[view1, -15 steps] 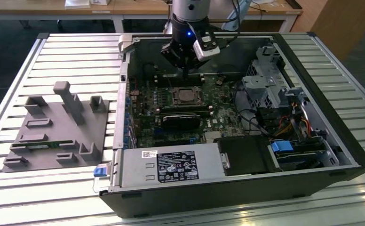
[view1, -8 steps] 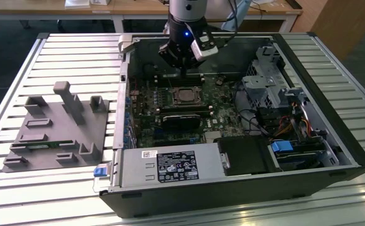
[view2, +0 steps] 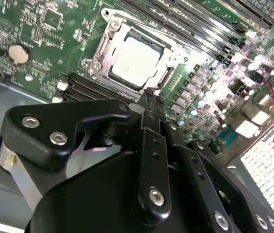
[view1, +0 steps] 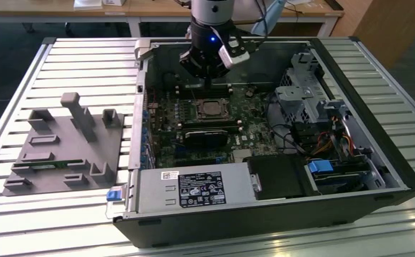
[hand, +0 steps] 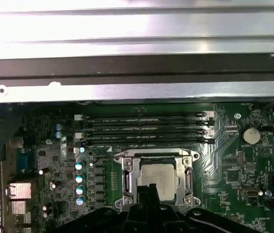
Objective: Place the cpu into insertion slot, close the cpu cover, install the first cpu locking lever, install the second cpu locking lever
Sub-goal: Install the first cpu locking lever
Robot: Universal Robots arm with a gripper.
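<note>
On the exterior view's left, a grey fixture block [view1: 64, 144] sits on your slatted worktop [view1: 86, 59]. At centre, inside the open computer case [view1: 264, 225], the cpu [hand: 155, 177] lies flat in the insertion slot [hand: 149, 160], silver top up, edges square to the memory slots [hand: 146, 128]. The cpu cover [hand: 127, 175] is lowered around it. Your claw [view2: 150, 97], closed on nothing, hangs at the socket's edge.

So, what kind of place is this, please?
Probably a robotics lab or workshop: an open computer case lies on a slatted metal table, a grey fixture plate beside it, and wooden desks stand behind.
</note>
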